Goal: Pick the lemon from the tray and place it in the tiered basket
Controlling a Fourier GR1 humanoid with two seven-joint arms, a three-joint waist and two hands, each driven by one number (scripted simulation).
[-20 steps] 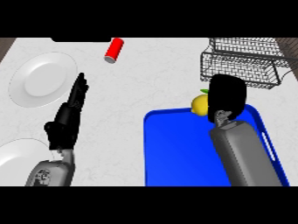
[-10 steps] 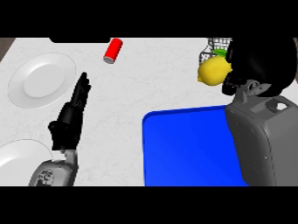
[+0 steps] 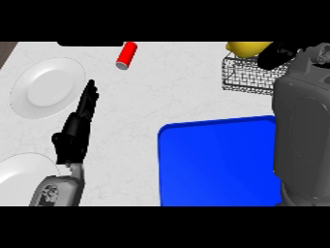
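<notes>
The yellow lemon (image 3: pixel 247 48) is up at the view's top edge, above the near left corner of the black wire tiered basket (image 3: pixel 247 77). My right hand (image 3: pixel 278 55) is curled round the lemon's right side, and its big grey forearm hides most of the basket and the tray's right edge. The blue tray (image 3: pixel 217 164) lies bare at lower centre. My left hand (image 3: pixel 78 128) rests open on the counter at left, fingers pointing up.
A red can (image 3: pixel 127 55) lies on its side near the top centre. One white plate (image 3: pixel 47 87) sits at upper left, a second white plate (image 3: pixel 10 181) at the lower left corner. Dark wood shows past the counter's left edge.
My right hand has lifted the lemon off the tray and carried it up and right, over the basket. The forearm has come closer and fills more of the view. The left hand has stayed still.
</notes>
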